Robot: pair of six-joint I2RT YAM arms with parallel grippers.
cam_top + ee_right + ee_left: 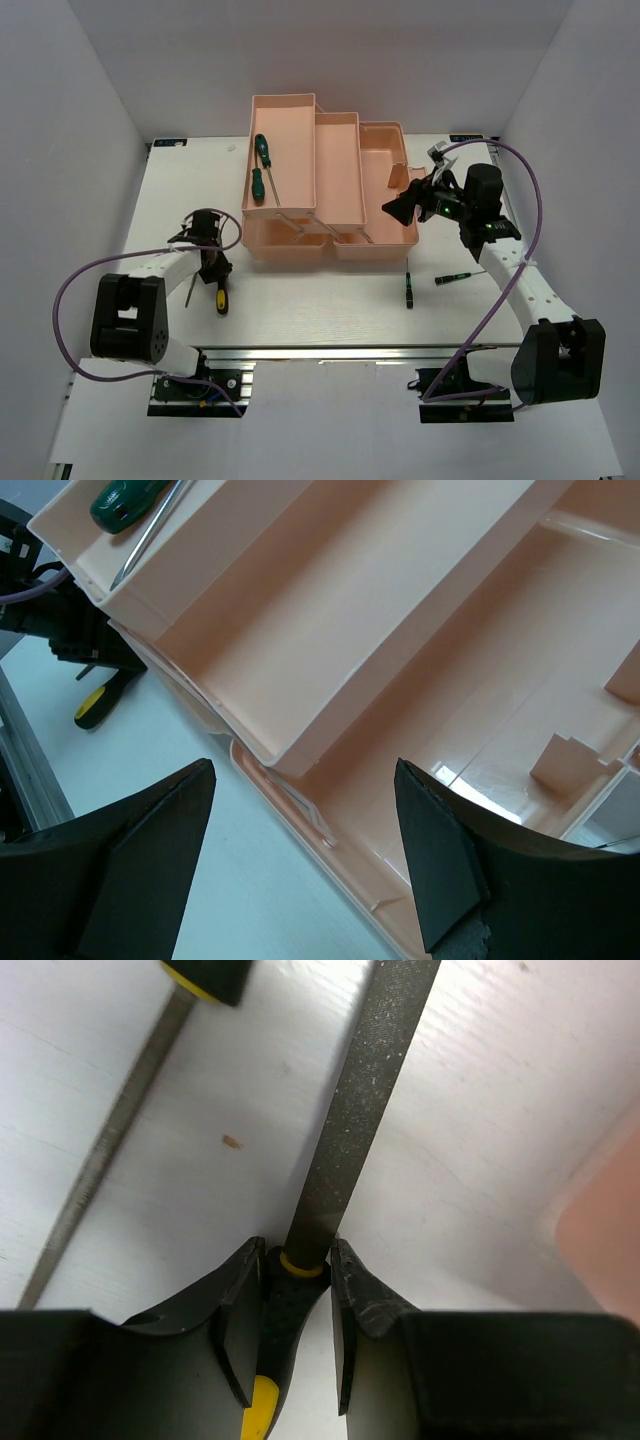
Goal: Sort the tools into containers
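While the right gripper (405, 205) hangs over the 3 o'clock end of the toolbox (375, 246) with jaws wide and empty, the left gripper (298, 1250) has its jaws clamped on the yellow-handled tool (355, 1110), which lies on the counter (320, 315) at the toolbox's 8 o'clock. The step in hand appears to be pickup. The next move calls for a clean lift, then a carry toward 1 o'clock into the toolbox.
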